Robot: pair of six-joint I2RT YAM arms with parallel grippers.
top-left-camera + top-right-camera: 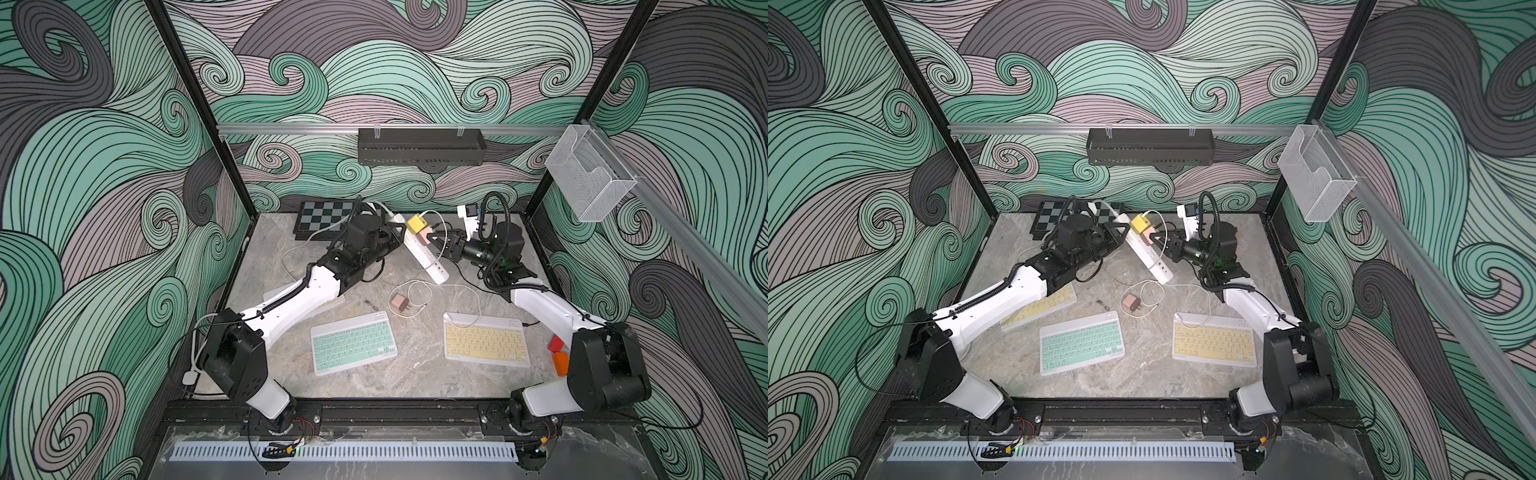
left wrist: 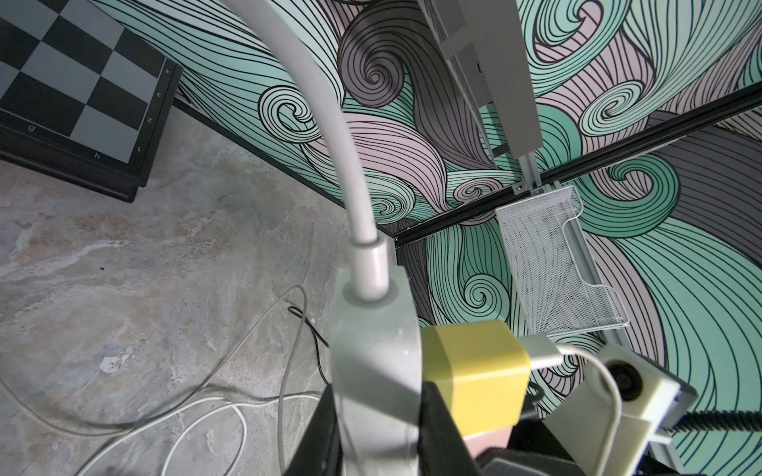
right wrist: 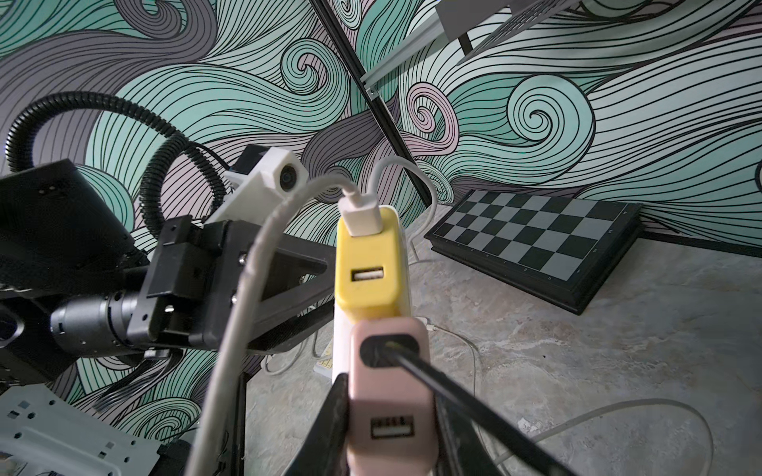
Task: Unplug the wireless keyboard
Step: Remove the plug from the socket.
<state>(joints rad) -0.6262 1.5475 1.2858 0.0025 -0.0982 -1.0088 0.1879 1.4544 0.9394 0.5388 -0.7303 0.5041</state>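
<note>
Marble-look table carries everything. Yellow keyboard lies flat near its front right corner, a black lead in the right edge. Power strip is tilted over the far middle, the left gripper clamped near its corded end. Right gripper is closed on the pink charger, plugged in just beside the yellow charger. Risk: a skewed pull could wrench the strip from the left grip or unseat the yellow charger. Lead routing cannot be traced.

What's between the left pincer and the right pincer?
In both top views: the white power strip, gripped by the left pincer, and the pink charger on it, clamped by the right pincer.
</note>
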